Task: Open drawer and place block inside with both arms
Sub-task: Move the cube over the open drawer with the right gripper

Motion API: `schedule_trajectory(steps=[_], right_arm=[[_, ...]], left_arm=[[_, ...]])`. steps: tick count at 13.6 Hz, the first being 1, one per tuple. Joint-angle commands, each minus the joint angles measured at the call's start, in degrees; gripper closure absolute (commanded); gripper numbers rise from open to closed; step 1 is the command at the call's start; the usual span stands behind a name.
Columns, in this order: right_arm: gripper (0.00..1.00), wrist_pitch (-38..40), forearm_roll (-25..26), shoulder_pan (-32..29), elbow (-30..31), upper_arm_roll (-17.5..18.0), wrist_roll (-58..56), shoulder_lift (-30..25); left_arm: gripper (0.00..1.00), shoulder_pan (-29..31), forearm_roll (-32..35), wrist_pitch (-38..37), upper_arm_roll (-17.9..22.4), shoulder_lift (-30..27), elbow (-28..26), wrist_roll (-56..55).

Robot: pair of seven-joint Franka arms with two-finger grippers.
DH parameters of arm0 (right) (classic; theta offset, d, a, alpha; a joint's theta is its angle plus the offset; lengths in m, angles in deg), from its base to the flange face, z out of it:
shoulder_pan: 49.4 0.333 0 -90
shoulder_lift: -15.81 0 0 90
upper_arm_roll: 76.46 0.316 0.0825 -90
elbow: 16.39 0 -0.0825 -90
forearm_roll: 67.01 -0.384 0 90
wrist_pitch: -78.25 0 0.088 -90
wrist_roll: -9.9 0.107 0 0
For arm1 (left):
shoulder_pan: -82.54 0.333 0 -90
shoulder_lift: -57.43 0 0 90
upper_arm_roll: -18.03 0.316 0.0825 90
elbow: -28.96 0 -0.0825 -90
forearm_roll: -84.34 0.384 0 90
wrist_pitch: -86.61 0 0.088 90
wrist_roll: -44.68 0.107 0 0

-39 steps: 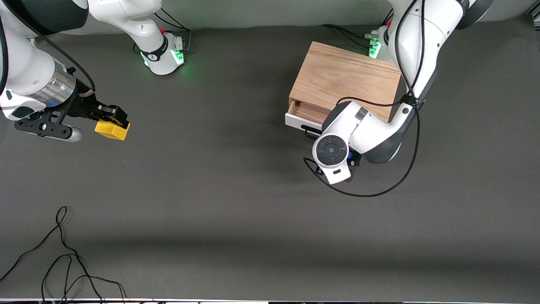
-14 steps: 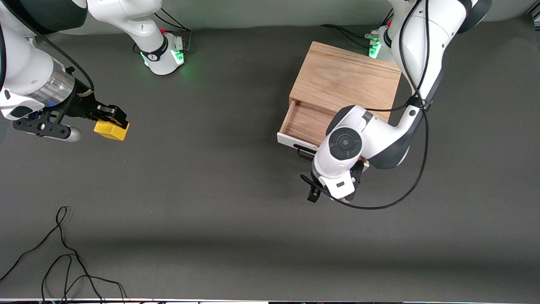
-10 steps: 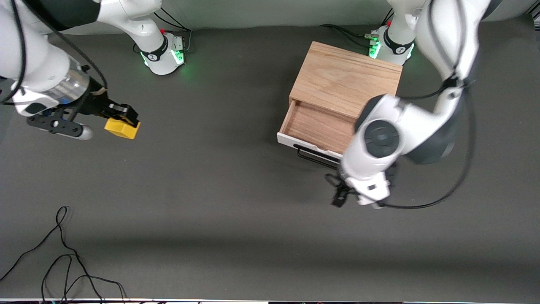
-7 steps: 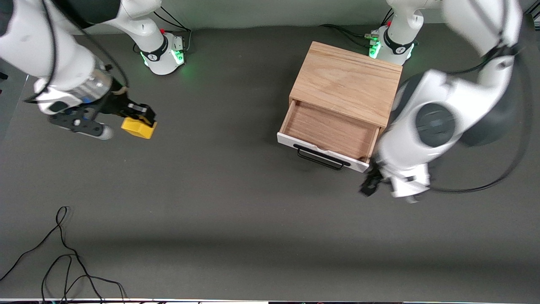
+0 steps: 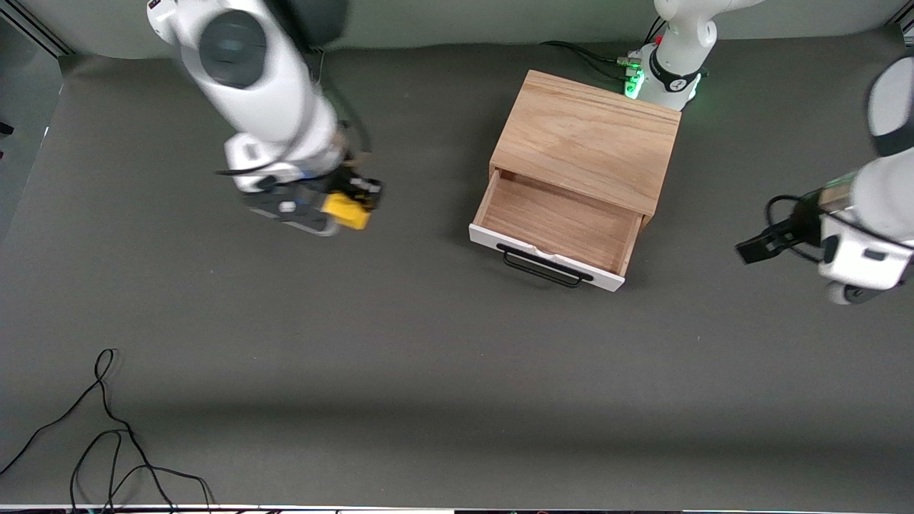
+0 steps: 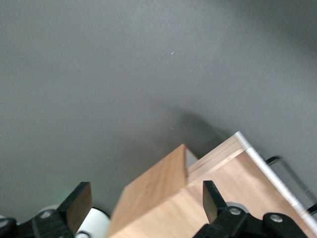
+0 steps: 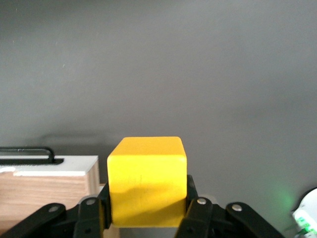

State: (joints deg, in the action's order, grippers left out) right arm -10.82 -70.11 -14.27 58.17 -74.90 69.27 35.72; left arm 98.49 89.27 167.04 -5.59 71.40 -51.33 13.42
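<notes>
Front view shows you the drawer (image 5: 557,223) pulled out of its oak-coloured box (image 5: 587,139), white front and black bar handle (image 5: 546,265) facing the camera, light wood floor bare; the box sits toward the left arm's end of the table, close to that arm's base (image 5: 668,68).

Your right gripper (image 5: 355,202) hangs over the dark table (image 5: 428,371) at about 9 o'clock from the drawer, well apart from it, with the right arm (image 5: 260,86) coming down from 12 o'clock; its fingers pinch the block (image 5: 345,210), and in the right wrist view you see the yellow cube (image 7: 147,181) clamped between both pads (image 7: 197,210), with the drawer's white front (image 7: 49,165) and handle (image 7: 27,153) farther off.

Your left gripper (image 5: 760,246) is up over the table at about 3 o'clock from the drawer, clear of the box, its arm (image 5: 867,235) entering from the view's edge; in the left wrist view its fingers (image 6: 77,207) stand spread with nothing between them, and the corner of the wooden box (image 6: 163,198) and the drawer's side (image 6: 257,163) lie below.

A loose black cable (image 5: 107,435) curls on the table at 7 o'clock, near the camera's edge.
</notes>
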Motion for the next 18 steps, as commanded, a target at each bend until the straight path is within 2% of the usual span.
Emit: schedule_trajectory(steps=[1,4,6,9,11,16,17,18], right_arm=[[1.0,0.9,-0.5,4.7,-9.8,-0.5,4.9,9.3],[1.0,-1.2,-1.7,7.9,-15.2,-0.5,10.8,16.1],[1.0,-6.4,-2.0,10.4,-15.2,-0.4,16.4,18.9],[1.0,-13.7,-2.1,11.5,-15.2,1.5,19.9,22.5],[1.0,-17.2,-2.0,11.5,-15.2,3.0,20.3,24.6],[1.0,-20.0,-1.7,14.5,-15.1,3.2,21.9,28.6],[1.0,-20.8,-1.7,14.5,-14.8,3.2,22.4,28.7],[1.0,-20.9,-1.7,14.5,-14.8,3.2,22.5,29.0]], left_arm=[[0.0,5.2,-3.3,2.6,0.0,-7.8,-9.3,13.5],[0.0,6.5,-3.4,7.4,0.1,-13.5,-16.9,19.2],[0.0,5.8,-3.0,11.6,-0.1,-17.0,-21.3,19.2],[0.0,5.8,-3.1,12.3,-0.2,-17.4,-21.2,19.9],[0.0,6.4,-3.4,12.5,0.1,-17.6,-20.7,25.5],[0.0,5.6,-3.5,12.6,0.1,-17.0,-19.1,27.0],[0.0,4.0,-3.5,12.6,0.6,-16.7,-18.2,27.8],[0.0,-1.6,-3.5,12.6,5.4,-16.3,-18.0,27.8]])
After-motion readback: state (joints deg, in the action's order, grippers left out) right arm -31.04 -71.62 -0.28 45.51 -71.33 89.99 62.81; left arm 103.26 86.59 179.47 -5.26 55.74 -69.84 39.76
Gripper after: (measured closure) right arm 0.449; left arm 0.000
